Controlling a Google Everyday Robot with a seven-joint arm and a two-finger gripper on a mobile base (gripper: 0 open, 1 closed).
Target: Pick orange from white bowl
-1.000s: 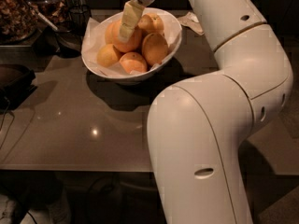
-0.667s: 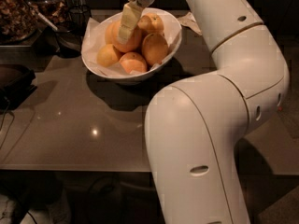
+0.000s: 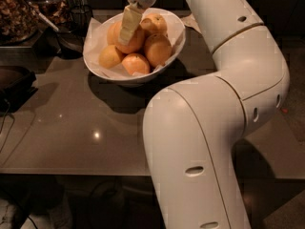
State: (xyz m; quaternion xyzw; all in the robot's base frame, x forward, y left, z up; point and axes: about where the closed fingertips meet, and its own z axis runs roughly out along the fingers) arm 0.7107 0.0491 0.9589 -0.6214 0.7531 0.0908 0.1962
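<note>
The white bowl (image 3: 97, 63) stands at the far middle of the dark table, lined with white paper and holding several oranges. The orange (image 3: 134, 41) lies on top of the pile at the bowl's centre. A paler, smaller orange (image 3: 155, 23) sits behind it to the right. My gripper (image 3: 127, 32) reaches down from the top of the view into the bowl and lies right against the front of the top orange, partly hiding it. The far side of that orange is hidden.
My white arm (image 3: 214, 128) fills the right half of the view. A container of dried brown stuff (image 3: 16, 13) and a dark pan (image 3: 66, 39) stand at the back left. A black object (image 3: 14, 82) lies at the left edge. The table's front edge (image 3: 71, 171) runs below.
The gripper has shifted very slightly within the bowl. The bowl and the oranges have not visibly moved.
</note>
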